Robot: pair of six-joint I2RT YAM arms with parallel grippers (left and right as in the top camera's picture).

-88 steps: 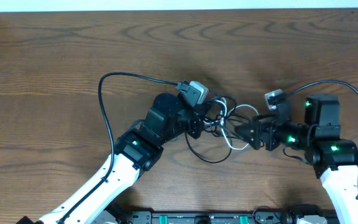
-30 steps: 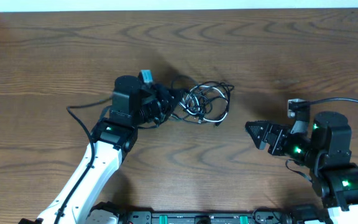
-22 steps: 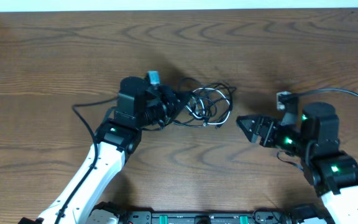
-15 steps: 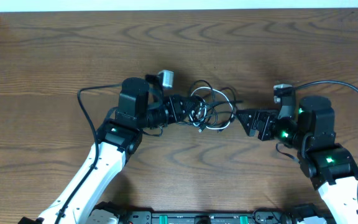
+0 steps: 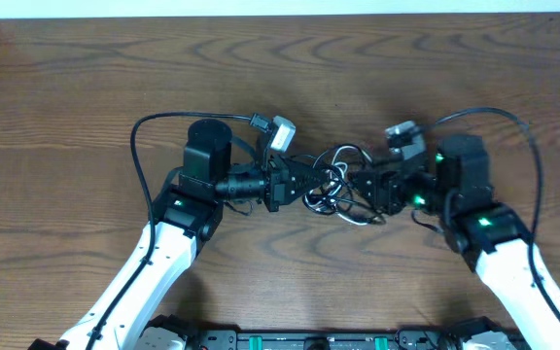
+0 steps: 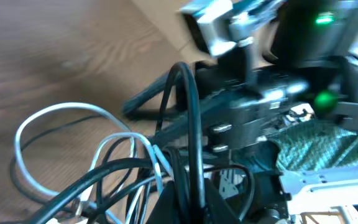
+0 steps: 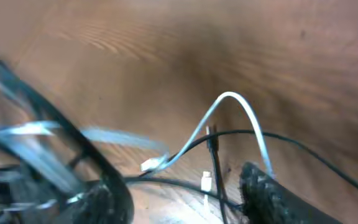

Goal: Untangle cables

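Brown wood-grain table (image 5: pixel 66 97) fills our overhead view, with a pale strip along its far edge. Over its middle hang the cables (image 5: pixel 336 180), a loose knot of thin black loops with one white cable (image 7: pixel 229 99) arching through them. From the right wrist we see a small white plug (image 7: pixel 206 182) hanging in the air under that arch.

Our left gripper (image 5: pixel 295 182) reaches into the knot from the left, its jaws pinched together on black strands of the cables. In its wrist view those strands run straight down into the grip. Our right gripper (image 5: pixel 363 185) meets the knot from the right. Its fingers (image 7: pixel 263 193) stand apart with black strands lying between them, and we cannot tell whether they touch a strand. The two grippers face each other closely, with the tangle between them.

Behind the left gripper a thick black cord (image 5: pixel 144 146) arcs from the wrist back toward the arm, and a like one loops behind the right. Green lights (image 5: pixel 482 222) glow on the right arm. Any lettering on the arms is too small for us to read.
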